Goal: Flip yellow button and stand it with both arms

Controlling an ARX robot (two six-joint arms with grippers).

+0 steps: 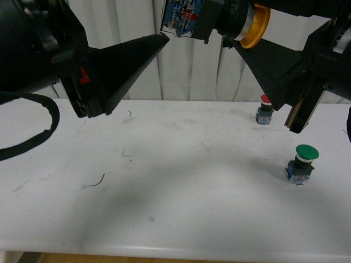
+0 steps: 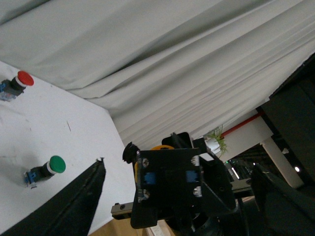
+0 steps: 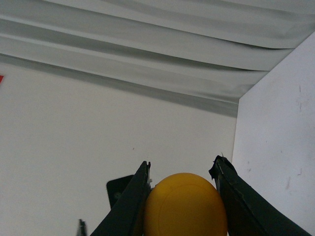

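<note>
High over the table (image 1: 164,175), right gripper (image 3: 183,162) pinches the yellow button (image 1: 225,22) by the cap. Left gripper (image 2: 178,166) gapes around its block, empty. Right letting go early would drop it.

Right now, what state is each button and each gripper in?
yellow button: held in the air, lying on its side.
right gripper: shut on the yellow button's cap.
left gripper: open, close to the yellow button.
red button: standing on the table, cap up.
green button: standing on the table, cap up.
</note>
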